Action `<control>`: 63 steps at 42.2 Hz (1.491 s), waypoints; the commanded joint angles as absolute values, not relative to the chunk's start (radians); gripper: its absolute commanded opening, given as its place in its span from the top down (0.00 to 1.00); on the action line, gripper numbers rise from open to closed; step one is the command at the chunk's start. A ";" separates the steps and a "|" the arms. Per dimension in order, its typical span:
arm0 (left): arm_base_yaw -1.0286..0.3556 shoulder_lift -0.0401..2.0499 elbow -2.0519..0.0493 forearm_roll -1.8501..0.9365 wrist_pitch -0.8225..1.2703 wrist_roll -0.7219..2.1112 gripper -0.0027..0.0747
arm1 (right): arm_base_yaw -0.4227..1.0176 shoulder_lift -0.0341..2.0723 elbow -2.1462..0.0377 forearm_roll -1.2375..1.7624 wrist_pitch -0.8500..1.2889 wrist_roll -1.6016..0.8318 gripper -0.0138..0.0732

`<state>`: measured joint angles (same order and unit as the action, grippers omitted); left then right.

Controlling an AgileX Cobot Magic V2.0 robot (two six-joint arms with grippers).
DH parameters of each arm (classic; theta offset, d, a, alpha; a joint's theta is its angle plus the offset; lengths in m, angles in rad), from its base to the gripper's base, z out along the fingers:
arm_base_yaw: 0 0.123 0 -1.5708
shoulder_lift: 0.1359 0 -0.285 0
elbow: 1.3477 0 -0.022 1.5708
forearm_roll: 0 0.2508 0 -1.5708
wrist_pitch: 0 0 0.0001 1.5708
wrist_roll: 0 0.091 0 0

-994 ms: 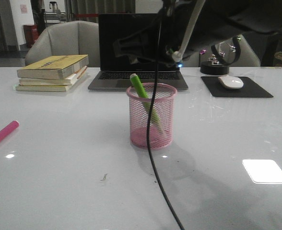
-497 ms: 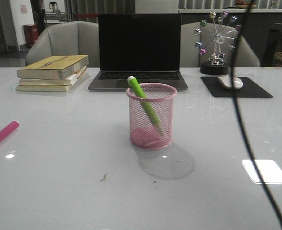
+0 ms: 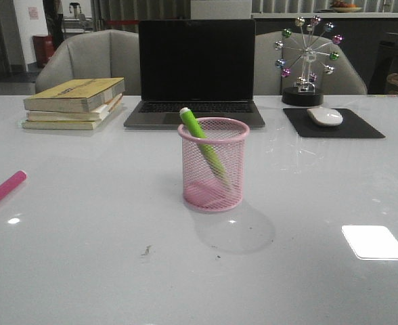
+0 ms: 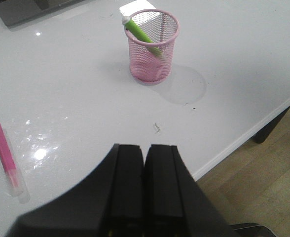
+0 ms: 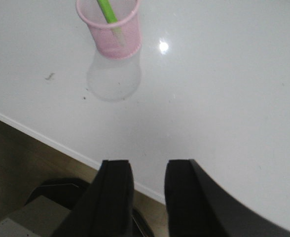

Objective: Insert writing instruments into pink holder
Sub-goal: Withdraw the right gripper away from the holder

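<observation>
The pink mesh holder (image 3: 214, 175) stands upright mid-table, also in the left wrist view (image 4: 153, 54) and right wrist view (image 5: 113, 34). The lime green pen (image 3: 202, 142) leans inside it, whitish tip above the rim (image 4: 135, 30) (image 5: 107, 12). The bright pink pen (image 3: 3, 190) lies flat on the table at the far left (image 4: 4, 157). My left gripper (image 4: 145, 150) is shut and empty, held back above the table's near edge. My right gripper (image 5: 148, 165) is open and empty, also over the near edge. Neither gripper shows in the front view.
A laptop (image 3: 195, 71) stands behind the holder. Stacked books (image 3: 74, 101) lie at the back left. A mouse (image 3: 325, 116) on a black pad (image 3: 334, 125) and a small ferris-wheel ornament (image 3: 306, 57) sit at the back right. The table edge (image 4: 243, 138) drops to the floor.
The right arm and its cable, over the holder a second ago, have pulled back out of the front view. The green pen stays leaning in the holder.
</observation>
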<state>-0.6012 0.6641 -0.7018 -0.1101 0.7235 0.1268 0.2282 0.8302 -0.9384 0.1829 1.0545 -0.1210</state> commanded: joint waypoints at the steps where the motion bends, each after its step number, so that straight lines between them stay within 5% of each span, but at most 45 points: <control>1: -0.608 0.669 -0.731 -0.124 0.648 0.129 0.85 | 0.202 0.792 -0.940 0.123 1.091 -0.059 0.49; 21: -0.608 0.700 -0.731 -0.124 0.624 0.100 0.84 | 0.196 0.774 -0.909 0.047 1.159 0.054 0.49; 26: -0.603 0.754 -0.733 -0.112 0.624 0.084 0.68 | 0.196 0.774 -0.909 0.047 1.165 0.054 0.49; 33: -0.518 0.890 -0.797 -0.066 0.693 0.019 0.31 | 0.196 0.774 -0.909 0.047 1.165 0.054 0.49; 36: -0.461 0.961 -0.838 -0.066 0.737 0.019 0.26 | 0.196 0.774 -0.909 0.047 1.165 0.054 0.49; 51: -0.176 1.375 -1.062 -0.051 0.777 0.019 0.32 | 0.196 0.774 -0.909 0.047 1.165 0.054 0.49; 63: -0.113 1.684 -1.280 -0.051 0.805 0.019 0.41 | 0.196 0.774 -0.909 0.047 1.165 0.054 0.49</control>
